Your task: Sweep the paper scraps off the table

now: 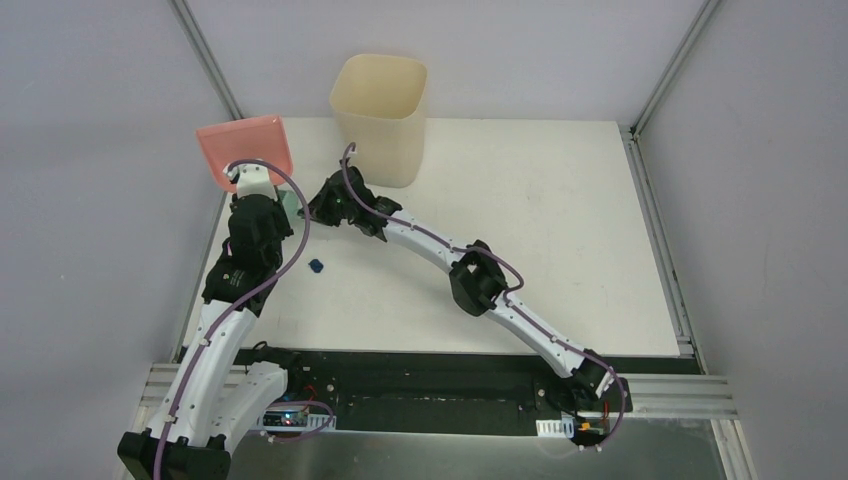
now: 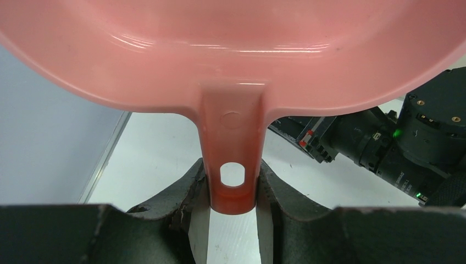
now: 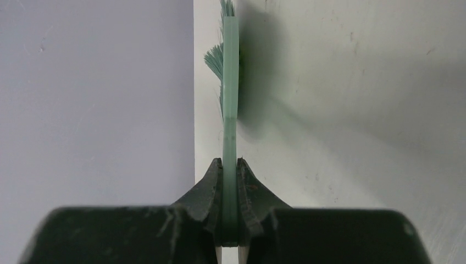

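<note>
Where the paper scraps are: only one shows up, a small navy wad [image 1: 316,265] lying on the white desk [image 1: 520,220]. It sits just right of the left arm and a bit nearer than the right arm's wrist, and looks clear of both.
Left pincer [image 2: 232,192]: clenched on the handle of the pink dustpan [image 2: 231,49], one finger on each side, right by the hang hole at the handle's end.
Dustpan: out at the far-left corner of the desk, scoop pointing away from the arms and poking past the desk edge toward the grey wall [image 1: 90,150].
Right pincer [image 3: 229,176]: clamped tight on the teal brush [image 3: 229,82], which its wrist cam sees edge-on as a thin strip, bristles fanning out at the far end.
Brush spot: over the white desk, close beside the dustpan arm.
Cream bin [image 1: 380,115]: upright at the far edge of the desk, just beyond the right arm's wrist.
</note>
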Action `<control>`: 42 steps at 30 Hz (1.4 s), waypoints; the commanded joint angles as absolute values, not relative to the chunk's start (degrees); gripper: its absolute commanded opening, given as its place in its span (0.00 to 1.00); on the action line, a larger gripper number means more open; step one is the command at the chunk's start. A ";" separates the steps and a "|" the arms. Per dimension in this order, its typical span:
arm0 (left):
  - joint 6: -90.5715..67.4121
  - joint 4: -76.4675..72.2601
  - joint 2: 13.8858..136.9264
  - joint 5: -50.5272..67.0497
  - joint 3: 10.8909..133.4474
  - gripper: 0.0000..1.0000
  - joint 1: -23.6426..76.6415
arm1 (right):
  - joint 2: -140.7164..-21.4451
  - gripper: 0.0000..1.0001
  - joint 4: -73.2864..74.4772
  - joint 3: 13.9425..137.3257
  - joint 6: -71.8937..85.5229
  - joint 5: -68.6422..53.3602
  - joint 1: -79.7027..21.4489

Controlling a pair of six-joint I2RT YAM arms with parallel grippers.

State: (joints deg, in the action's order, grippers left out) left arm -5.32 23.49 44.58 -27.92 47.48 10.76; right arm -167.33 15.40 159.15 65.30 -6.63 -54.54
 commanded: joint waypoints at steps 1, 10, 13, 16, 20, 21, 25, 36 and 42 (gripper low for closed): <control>-4.94 20.19 43.77 -25.94 47.63 0.00 10.22 | -164.03 0.00 18.39 157.58 69.51 -6.50 -53.77; -4.32 19.24 41.85 -25.39 47.20 0.00 10.20 | -148.88 0.00 20.32 128.34 72.21 -19.09 -50.81; -4.39 19.49 41.53 -24.78 47.37 0.00 10.20 | -141.06 0.00 20.39 116.91 69.57 -20.35 -50.02; -4.71 19.38 40.93 -24.11 47.26 0.00 10.21 | -133.05 0.00 21.38 106.15 66.72 -20.15 -48.77; -5.01 19.44 40.24 -23.56 47.24 0.00 10.20 | -123.08 0.00 28.85 95.89 60.00 -19.32 -47.18; -5.08 19.39 40.05 -23.34 47.20 0.00 10.20 | -120.07 0.00 28.39 91.81 58.54 -18.51 -46.71; -5.19 19.16 39.93 -22.60 46.85 0.00 10.20 | -107.96 0.00 28.03 79.47 50.60 -13.74 -43.72; -6.12 19.49 40.58 -19.34 46.91 0.00 10.20 | -93.67 0.00 24.87 75.41 16.06 -36.90 -40.36; -6.15 19.52 40.69 -18.63 47.11 0.00 10.20 | -102.40 0.00 24.43 85.02 19.21 -48.31 -44.75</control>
